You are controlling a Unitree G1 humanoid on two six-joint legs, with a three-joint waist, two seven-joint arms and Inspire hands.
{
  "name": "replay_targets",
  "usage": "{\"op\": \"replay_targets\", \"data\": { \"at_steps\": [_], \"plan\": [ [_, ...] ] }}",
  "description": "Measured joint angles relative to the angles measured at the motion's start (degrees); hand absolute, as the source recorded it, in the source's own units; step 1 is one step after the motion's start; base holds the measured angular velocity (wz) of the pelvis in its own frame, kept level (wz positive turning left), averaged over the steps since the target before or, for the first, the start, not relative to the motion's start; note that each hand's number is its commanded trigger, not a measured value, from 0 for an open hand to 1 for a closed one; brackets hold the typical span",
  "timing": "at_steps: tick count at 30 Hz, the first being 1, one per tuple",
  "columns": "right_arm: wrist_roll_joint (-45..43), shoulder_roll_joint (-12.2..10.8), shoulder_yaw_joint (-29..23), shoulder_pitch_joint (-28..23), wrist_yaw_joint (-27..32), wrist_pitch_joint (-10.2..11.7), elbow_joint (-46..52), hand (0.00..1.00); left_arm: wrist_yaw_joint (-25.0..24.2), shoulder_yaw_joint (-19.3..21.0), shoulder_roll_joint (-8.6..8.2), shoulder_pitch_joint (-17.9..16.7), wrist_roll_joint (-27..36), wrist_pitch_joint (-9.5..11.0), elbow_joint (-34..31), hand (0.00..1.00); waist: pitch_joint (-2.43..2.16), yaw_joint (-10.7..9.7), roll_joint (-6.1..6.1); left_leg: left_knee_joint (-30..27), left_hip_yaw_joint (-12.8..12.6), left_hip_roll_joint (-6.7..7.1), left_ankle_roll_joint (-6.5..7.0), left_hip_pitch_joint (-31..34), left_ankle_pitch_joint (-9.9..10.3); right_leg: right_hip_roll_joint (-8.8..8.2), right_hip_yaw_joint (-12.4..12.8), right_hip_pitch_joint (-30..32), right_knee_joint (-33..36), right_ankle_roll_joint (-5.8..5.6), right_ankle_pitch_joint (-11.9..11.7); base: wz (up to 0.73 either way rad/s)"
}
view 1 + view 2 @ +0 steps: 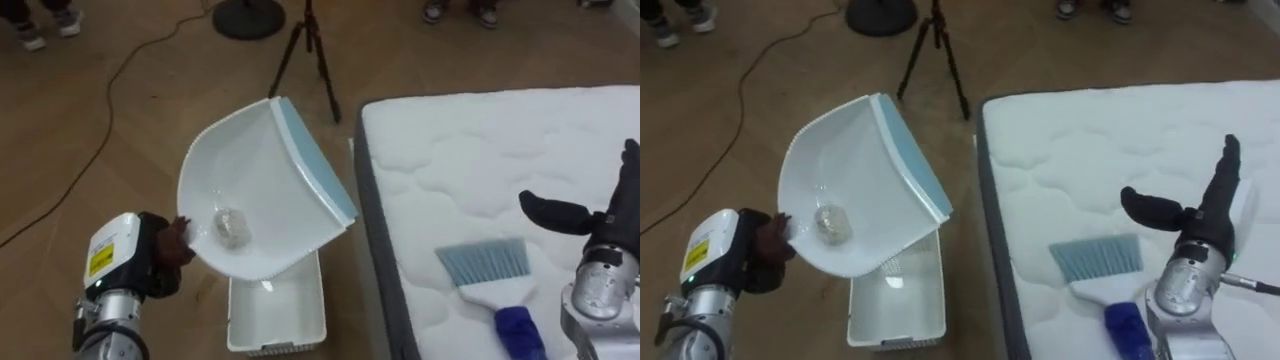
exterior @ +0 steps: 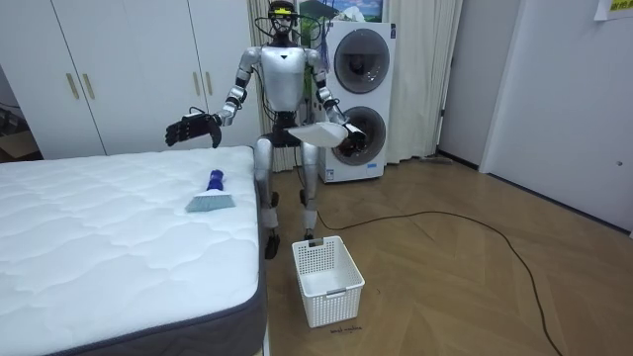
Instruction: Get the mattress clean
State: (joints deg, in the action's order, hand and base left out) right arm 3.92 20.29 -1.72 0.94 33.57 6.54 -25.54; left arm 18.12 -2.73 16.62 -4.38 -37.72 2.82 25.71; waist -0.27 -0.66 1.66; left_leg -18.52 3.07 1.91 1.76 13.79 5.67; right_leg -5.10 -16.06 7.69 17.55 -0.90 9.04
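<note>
**Left hand [image 1: 165,250] on the dustpan [image 1: 260,190], wad [image 1: 230,227] riding inside**

Left hand curled round the dustpan's back end, mouth tipped up, basket [image 1: 300,320] on the floor below, right beside the bed [image 1: 470,150]. Crumpled wad down in the deep end near that hand. Looks light and loose, probably rolls easily. Dustpan looks like stiff plastic, best gripped at the rear. Right hand [image 1: 590,215] spread above the bed, holding nothing, brush [image 1: 490,270] lying near it. Count: one dustpan, one wad, one basket, one brush.

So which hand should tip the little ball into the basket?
Left, probably. The left hand grips the dustpan with the crumpled ball in it, above the basket on the floor. The right hand is open over the bed, near the brush.
</note>
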Motion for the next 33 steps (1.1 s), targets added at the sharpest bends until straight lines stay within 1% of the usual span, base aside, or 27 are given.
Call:
{"op": "replay_targets", "data": {
  "at_steps": [2,3,4,5,7,10,11,12,13,15,17,18,20,21,22,23,24,25,26,27,28,29,30,31,32,33],
  "plan": [
    [0.0,0.0,0.0,0.02,0.2,0.0,0.13,0.0,-0.32,0.59,0.1,-0.05,0.05,-0.06,0.01,1.0,0.14,1.08,0.18,0.01,0.21,-0.02,-0.06,0.18,-0.02,0.17,0.14,-0.06,0.09,0.36,0.1,0.13],
    [0.0,0.0,0.0,0.04,0.28,0.0,0.13,0.0,-0.33,0.68,0.1,-0.05,0.03,-0.05,0.01,1.0,0.2,1.22,0.21,0.01,0.22,-0.02,-0.07,0.34,0.0,0.22,0.06,-0.26,0.05,0.37,0.1,0.15],
    [-0.01,0.0,0.1,0.21,0.64,0.0,0.14,0.0,-0.33,0.93,0.14,0.05,0.04,-0.03,0.01,1.0,0.43,1.4,0.23,-0.18,0.24,0.01,0.0,0.81,0.09,0.36,0.12,-0.38,-0.08,0.46,0.26,0.24],
    [-0.2,-0.01,0.2,0.35,0.76,0.0,0.14,0.0,-0.33,1.47,0.17,0.38,-0.03,0.08,0.07,1.0,0.87,1.66,0.57,-0.31,0.23,0.06,0.03,1.23,0.13,0.44,0.3,0.01,0.09,0.46,0.63,0.23],
    [-1.85,-0.05,0.43,0.35,0.76,0.0,0.11,0.0,-0.33,2.39,0.2,0.69,-0.03,0.0,0.46,1.0,1.2,2.25,1.0,-0.91,0.44,0.02,-0.04,2.42,0.41,0.6,0.2,1.02,0.2,0.48,0.81,0.09],
    [-2.25,-0.1,0.65,0.33,0.76,0.0,0.05,0.0,-0.32,2.59,0.27,1.79,0.03,-0.06,2.88,1.0,1.56,2.58,0.65,-3.26,0.59,-0.08,0.15,4.95,1.37,1.1,0.05,1.76,0.36,0.67,1.26,0.26],
    [-2.32,-0.15,0.73,0.32,0.76,0.0,-0.03,0.0,-0.29,2.59,0.28,2.03,0.04,-0.06,3.36,1.0,1.55,2.56,0.64,-3.69,0.64,-0.09,0.21,5.46,1.48,1.14,-0.21,1.85,0.33,0.64,1.38,0.43],
    [-2.52,-0.17,1.06,0.25,0.76,0.0,-0.09,0.0,-0.28,2.54,0.37,2.34,0.03,-0.08,4.13,1.0,1.61,2.29,0.52,-4.91,0.58,-0.16,0.37,6.4,1.77,1.11,-1.31,1.86,0.33,0.63,1.61,0.48],
    [-3.06,-0.18,1.37,0.27,0.76,0.0,-0.37,0.0,-0.28,2.43,0.38,2.74,0.02,-0.11,5.07,1.0,1.67,2.09,0.42,-5.59,0.34,-0.17,0.56,7.1,1.98,1.21,-1.37,1.89,0.55,0.6,2.02,0.53],
    [-4.74,-0.18,1.52,0.39,0.76,0.12,-0.64,0.0,-0.28,2.36,0.4,3.72,-0.01,-0.15,6.71,1.0,1.75,2.51,0.28,-6.57,0.49,0.05,0.71,8.27,2.42,1.08,-1.25,2.84,1.91,0.53,2.92,0.32],
    [-5.9,-0.18,1.78,1.58,0.74,0.24,-1.43,0.0,-0.27,2.46,0.99,5.5,-0.08,-0.41,9.68,1.0,2.0,2.59,-0.34,-7.28,1.36,0.62,0.71,10.02,2.68,0.58,-1.34,4.68,4.23,0.47,4.08,0.25],
    [-6.77,-0.18,1.83,1.89,0.72,0.39,-1.94,0.0,-0.27,2.46,1.22,6.07,-0.09,-0.43,10.37,1.0,2.01,2.52,-0.51,-7.52,1.51,0.79,0.71,10.63,2.68,0.33,-1.38,5.35,5.01,0.5,4.43,0.25],
    [-9.02,-0.24,2.95,3.21,0.62,0.41,-3.3,0.0,-0.3,2.29,3.01,8.65,-0.02,-0.45,12.45,1.0,2.21,2.15,-1.19,-9.18,1.19,1.02,0.8,13.46,2.77,-0.48,-1.6,8.46,8.29,0.62,5.67,0.17],
    [-9.54,-0.33,3.2,3.21,0.43,0.41,-3.34,0.0,-0.33,2.25,3.58,9.47,-0.03,-0.47,13.06,1.0,2.25,2.1,-1.26,-9.49,0.96,1.11,0.83,13.96,2.78,-0.73,-1.54,9.12,9.24,0.66,6.06,0.16],
    [-10.45,-0.41,3.8,3.23,0.05,0.41,-3.5,0.0,-0.36,1.73,4.91,10.98,0.04,-0.46,14.09,1.0,2.4,1.76,-1.56,-10.33,0.88,1.46,0.95,14.77,2.85,-1.11,-1.38,9.99,10.8,0.59,6.79,0.21],
    [-10.9,-0.39,4.68,3.33,-0.09,0.41,-3.73,0.0,-0.36,0.94,6.32,12.4,-0.05,-0.43,14.95,1.0,2.44,1.06,-1.68,-11.04,0.75,1.94,1.19,15.43,3.01,-1.95,-1.34,10.95,12.95,0.42,7.76,0.25],
    [-11.3,-0.4,5.01,3.55,-0.13,0.41,-3.77,0.0,-0.39,0.44,7.13,13.11,-0.07,-0.41,15.18,1.0,2.53,0.76,-1.93,-11.68,0.72,2.06,1.33,15.92,3.16,-2.19,-1.28,11.57,14.05,0.33,8.08,0.2],
    [-11.5,-0.39,5.19,3.66,-0.4,0.44,-3.78,0.0,-0.39,-0.78,8.69,15.0,-0.18,-0.31,15.8,1.0,2.63,0.61,-2.22,-12.77,0.02,2.14,1.58,17.01,3.41,-2.86,-1.22,12.91,15.97,0.25,8.72,0.15],
    [-11.6,-0.38,5.21,3.74,-0.92,0.42,-3.78,0.0,-0.39,-1.93,10.05,16.77,-0.4,-0.29,16.57,1.0,2.88,0.36,-2.66,-13.73,0.32,2.67,1.69,17.8,3.47,-3.3,-1.05,13.83,17.47,0.13,9.31,0.14],
    [-11.64,-0.37,5.2,3.76,-1.33,0.42,-3.82,0.0,-0.4,-2.16,10.53,17.46,-0.89,-0.22,16.92,1.0,3.01,-0.04,-2.93,-14.1,0.44,2.9,1.76,18.08,3.49,-3.57,-0.96,14.25,18.21,-0.01,9.44,0.11],
    [-12.17,-0.37,5.69,4.1,-2.07,0.49,-4.66,0.0,-0.39,-2.9,11.85,18.51,-1.89,-0.04,17.67,1.0,3.26,-0.7,-3.67,-15.01,0.77,2.97,1.96,18.74,3.63,-3.62,-0.76,14.8,19.09,-0.05,9.49,0.08],
    [-12.69,-0.37,6.26,4.24,-2.81,0.51,-5.3,0.0,-0.43,-4.49,13.68,19.14,-1.87,0.16,17.93,1.0,3.24,-1.34,-4.34,-15.39,0.94,3.03,2.0,19.65,3.65,-3.54,-0.71,15.53,19.07,-0.1,9.52,0.0],
    [-12.74,-0.34,6.46,4.26,-3.14,0.52,-5.31,0.0,-0.5,-5.02,14.5,19.48,-1.88,0.27,17.92,1.0,3.33,-1.56,-4.67,-15.46,0.94,3.05,1.98,20.15,3.58,-3.45,-0.49,16.08,19.07,-0.1,9.52,0.0],
    [-12.73,-0.24,7.1,4.51,-3.75,0.52,-5.39,0.0,-0.8,-6.16,16.02,20.1,-1.89,0.27,17.93,1.0,3.3,-2.04,-5.3,-15.74,0.98,3.15,1.99,21.36,3.24,-3.15,0.37,17.52,19.21,-0.17,9.48,0.0],
    [-12.83,-0.26,7.52,4.59,-4.48,0.62,-5.62,0.0,-0.97,-6.92,16.93,20.56,-2.14,0.48,18.29,1.0,3.26,-2.49,-5.97,-15.78,1.46,3.53,1.92,22.04,2.84,-3.13,0.57,18.25,19.37,-0.26,9.43,0.0],
    [-13.01,-0.26,7.74,4.58,-4.85,0.7,-5.79,0.0,-1.03,-7.0,17.24,20.61,-2.53,0.62,18.39,1.0,3.27,-2.76,-6.18,-15.71,1.49,3.65,1.88,22.18,2.71,-3.13,0.76,18.49,19.46,-0.28,9.44,0.06]
  ]
}}
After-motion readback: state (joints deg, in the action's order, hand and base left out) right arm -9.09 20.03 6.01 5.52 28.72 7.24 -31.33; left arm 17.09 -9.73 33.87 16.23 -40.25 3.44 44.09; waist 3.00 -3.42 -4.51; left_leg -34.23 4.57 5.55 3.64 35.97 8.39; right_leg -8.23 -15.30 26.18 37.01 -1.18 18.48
